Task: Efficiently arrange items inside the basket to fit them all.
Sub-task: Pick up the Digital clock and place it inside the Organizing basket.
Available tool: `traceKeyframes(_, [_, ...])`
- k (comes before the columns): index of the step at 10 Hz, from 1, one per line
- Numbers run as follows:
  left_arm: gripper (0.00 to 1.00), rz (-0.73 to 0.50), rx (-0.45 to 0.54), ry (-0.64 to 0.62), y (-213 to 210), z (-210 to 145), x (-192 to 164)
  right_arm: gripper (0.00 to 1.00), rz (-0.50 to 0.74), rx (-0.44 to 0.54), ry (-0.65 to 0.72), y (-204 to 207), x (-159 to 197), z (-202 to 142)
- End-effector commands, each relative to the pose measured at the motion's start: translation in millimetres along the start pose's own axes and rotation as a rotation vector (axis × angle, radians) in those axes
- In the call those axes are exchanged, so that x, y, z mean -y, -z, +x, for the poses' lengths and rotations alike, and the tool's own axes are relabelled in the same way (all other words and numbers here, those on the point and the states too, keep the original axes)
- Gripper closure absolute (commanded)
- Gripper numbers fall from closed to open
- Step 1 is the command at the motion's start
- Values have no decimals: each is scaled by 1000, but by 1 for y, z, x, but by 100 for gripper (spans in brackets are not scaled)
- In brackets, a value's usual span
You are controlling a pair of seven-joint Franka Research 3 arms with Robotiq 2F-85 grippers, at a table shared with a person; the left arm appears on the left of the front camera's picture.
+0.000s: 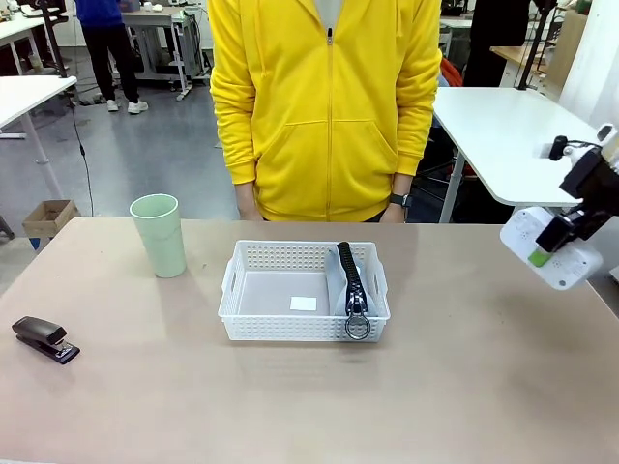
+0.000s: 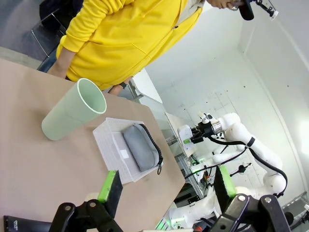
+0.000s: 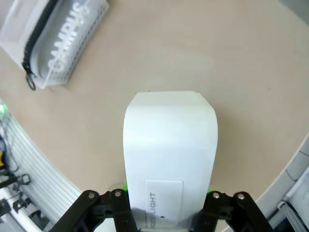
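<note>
Stapler (image 1: 44, 339), small and black, lies near the left edge of a tan bench (image 1: 464, 387). From their own wrist camera, the left fingers (image 2: 110, 186) are spread wide, grasping nothing. Right of the stapler and farther back, a pale green cup (image 1: 160, 235) stands upright. At centre, before a person in a yellow hoodie, sits the white lattice basket (image 1: 290, 329). The grey zip pouch (image 1: 351, 278) stands on edge along its right wall. Far right, the right fingers (image 1: 554, 234) clench the white box (image 1: 571, 269) above the bench.

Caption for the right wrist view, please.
Right tool shut on the white box above the table; basket holding the pouch beyond.
</note>
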State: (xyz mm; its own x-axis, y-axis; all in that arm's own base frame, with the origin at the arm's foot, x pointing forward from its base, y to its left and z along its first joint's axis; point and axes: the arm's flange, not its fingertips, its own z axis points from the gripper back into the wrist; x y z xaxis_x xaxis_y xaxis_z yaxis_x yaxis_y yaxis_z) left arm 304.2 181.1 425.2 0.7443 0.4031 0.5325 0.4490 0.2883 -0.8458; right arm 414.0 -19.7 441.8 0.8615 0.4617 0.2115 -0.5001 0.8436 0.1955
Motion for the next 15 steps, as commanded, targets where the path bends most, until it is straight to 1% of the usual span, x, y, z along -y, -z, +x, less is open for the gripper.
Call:
traceKeyframes(1, [0,-14,4,21,0,-1,1,100,30,0,140,10,25,9])
traceKeyframes(2, [0,-14,4,21,0,-1,1,100,0,0,0,0,0,0])
traceKeyframes(6, [0,-14,4,21,0,-1,1,100,0,0,0,0,0,0])
traceKeyframes(7, [0,-14,4,21,0,-1,1,48,5,-6,8,3,4,0])
traceKeyframes(8, [0,-14,4,21,0,-1,1,48,-105,16,-34,-2,-24,14])
traceKeyframes(10, [0,-14,4,21,0,-1,1,48,-205,63,-174,-19,-83,45])
traceKeyframes(11, [0,-14,4,21,0,-1,1,48,-218,63,-223,-19,-112,63])
traceKeyframes(13, [0,-14,4,21,0,-1,1,48,-192,34,-377,1,-186,114])
traceKeyframes(14, [0,-14,4,21,0,-1,1,48,-230,11,-396,15,-225,134])
traceKeyframes(15, [0,-14,4,21,0,-1,1,48,-255,14,-446,26,-266,150])
